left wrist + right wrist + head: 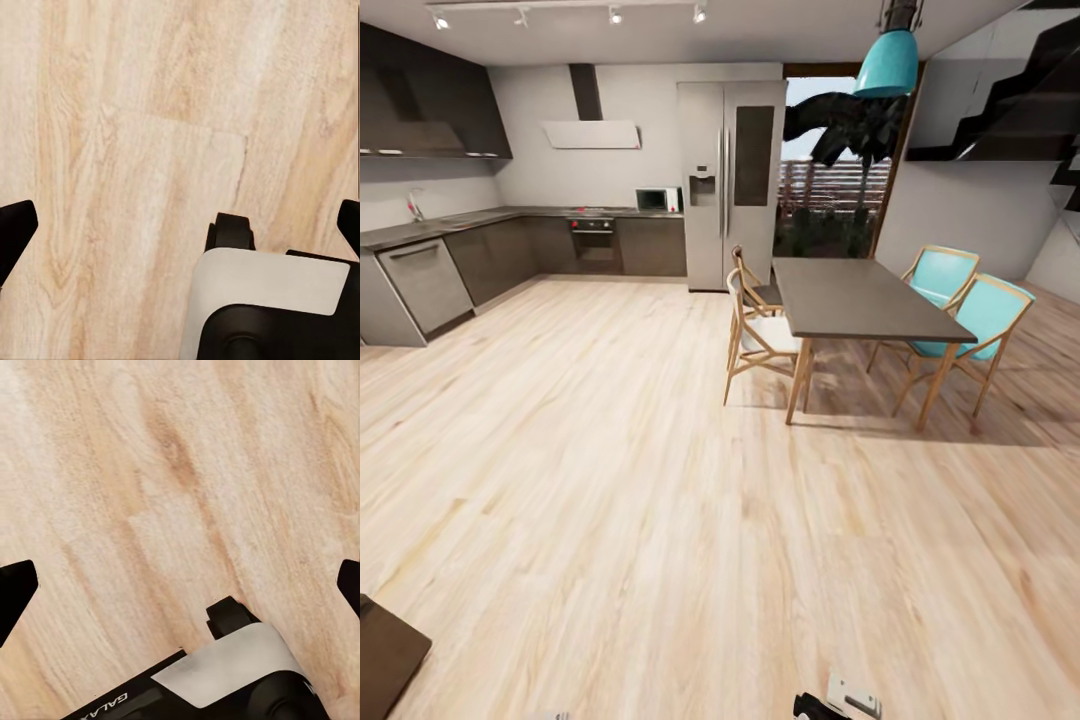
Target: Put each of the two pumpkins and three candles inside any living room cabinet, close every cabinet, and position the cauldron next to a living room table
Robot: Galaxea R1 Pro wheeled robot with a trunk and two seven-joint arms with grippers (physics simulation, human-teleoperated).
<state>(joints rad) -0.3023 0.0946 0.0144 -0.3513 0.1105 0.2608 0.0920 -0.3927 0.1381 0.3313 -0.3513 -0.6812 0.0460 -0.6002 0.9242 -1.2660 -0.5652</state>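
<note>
While you face the kitchen and the dining table (857,300), no pumpkin, candle, cabinet or cauldron is in sight, so I cannot tell which way they lie from either tool. Both the left tool (180,225) and right tool (180,585) hang released, empty, over the floor (610,500).

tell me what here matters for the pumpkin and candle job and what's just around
For the job:
left gripper, jaws open, nothing between them
right gripper, jaws open, nothing between them

Just around:
dining table
turquoise chairs
wooden chairs
fridge
oven
wood floor
</note>
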